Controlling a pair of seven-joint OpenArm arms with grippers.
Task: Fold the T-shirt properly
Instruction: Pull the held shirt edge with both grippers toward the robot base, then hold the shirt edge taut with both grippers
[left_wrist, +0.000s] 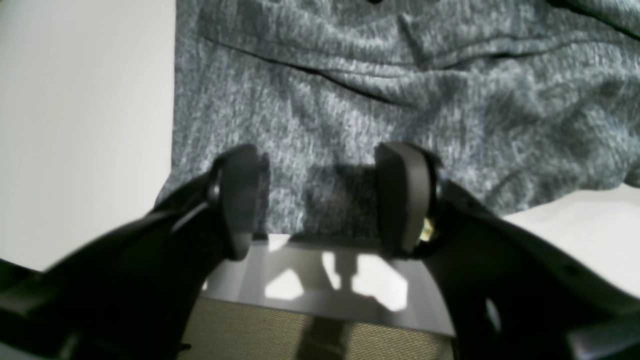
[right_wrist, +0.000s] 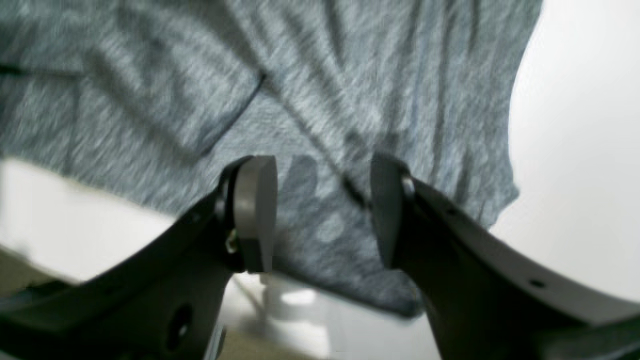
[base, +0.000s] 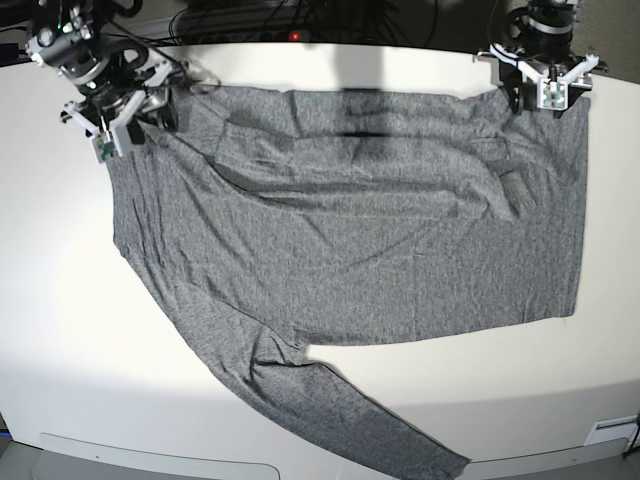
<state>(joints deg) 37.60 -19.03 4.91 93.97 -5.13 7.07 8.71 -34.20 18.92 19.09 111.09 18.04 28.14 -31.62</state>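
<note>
We see table (base: 60, 330), white, with T-shirt (base: 350, 250) spread nearly flat across it, one sleeve trailing toward near edge. We judge step: corner pickup at far edge, fold already begun. Left gripper (base: 546, 92) jaws wide, holding nothing; right gripper (base: 125, 118) jaws apart, also holding nothing. Next we need both lowered onto cloth, pinching together.

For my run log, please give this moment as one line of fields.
phase: before grasp | T-shirt: flat on table, one sleeve out | left gripper: open over edge | right gripper: open over corner
</note>
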